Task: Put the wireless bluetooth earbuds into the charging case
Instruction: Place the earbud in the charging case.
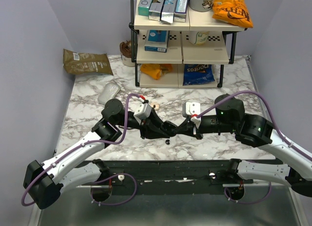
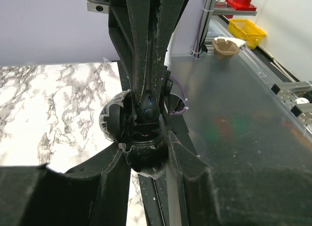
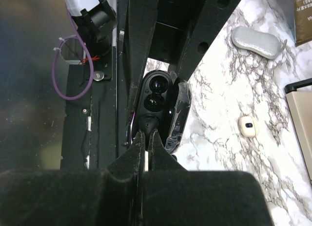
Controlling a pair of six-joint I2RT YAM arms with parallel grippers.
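The left tool (image 2: 144,155) is clenched around the open charging case (image 3: 155,103), with its mouth turned toward the right arm. The right tool (image 3: 145,137) is pinched on one earbud (image 2: 146,107) (a small blue glint shows on it). This earbud sits right at the case mouth, in line with the long axis of the right tool, so I judge the coming move to be a release by the right tool. A second bud (image 1: 167,141) lies on the tabletop (image 1: 80,106), well below both tools.
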